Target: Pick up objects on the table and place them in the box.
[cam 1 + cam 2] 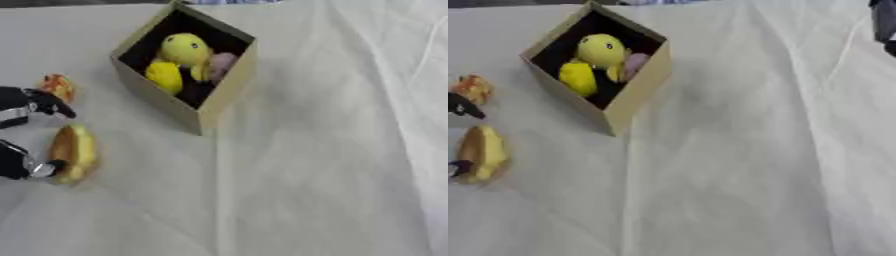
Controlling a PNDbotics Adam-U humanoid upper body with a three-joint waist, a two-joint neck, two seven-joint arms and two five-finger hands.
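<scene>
Box (pixel 214 102) sits far-left of centre on the white cloth-covered table (pixel 315 175), turned corner-on, open top facing up. Inside: round yellow item (pixel 185 48), second yellow item (pixel 164 75) below-left of it, pale pink item (pixel 223 62) against the right inner wall; dark interior behind them

Left hand (pixel 26 107) comes in at the left edge, mostly cut off by the frame. One dark finger points right, just below a small orange object (pixel 58 86) lying on the cloth left of the box. A lower finger (pixel 44 169) with a silver segment touches the near end of a yellow-brown oblong object (pixel 74 151) on the cloth. The hand is not wrapped around that object, its fingers are wide apart; not gripping

Right hand: only a dark shape (pixel 884 22) at the top right corner of the right eye view, finger state can't be made out
</scene>
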